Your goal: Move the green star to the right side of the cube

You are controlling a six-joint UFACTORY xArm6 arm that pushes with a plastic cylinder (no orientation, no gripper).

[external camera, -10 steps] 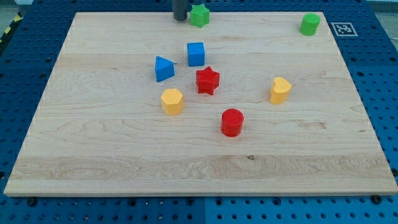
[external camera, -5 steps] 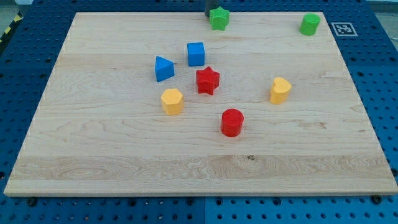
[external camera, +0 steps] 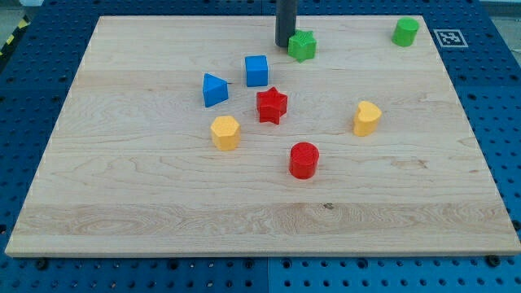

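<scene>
The green star (external camera: pixel 303 45) lies near the top of the wooden board (external camera: pixel 122 203), above and to the right of the blue cube (external camera: pixel 256 71). My tip (external camera: pixel 284 44) stands right against the star's left side, touching it. The dark rod rises straight up out of the view's top. The cube sits left of centre, with a gap between it and the star.
A blue triangular block (external camera: pixel 214 89) lies left of the cube, a red star (external camera: pixel 272 106) below it. A yellow block (external camera: pixel 225 132), a red cylinder (external camera: pixel 304 159) and a second yellow block (external camera: pixel 366 118) lie lower. A green cylinder (external camera: pixel 404 32) sits at the top right.
My tip and the green star have moved right and downward, from the board's top edge toward the cube's upper right. The other blocks have not moved.
</scene>
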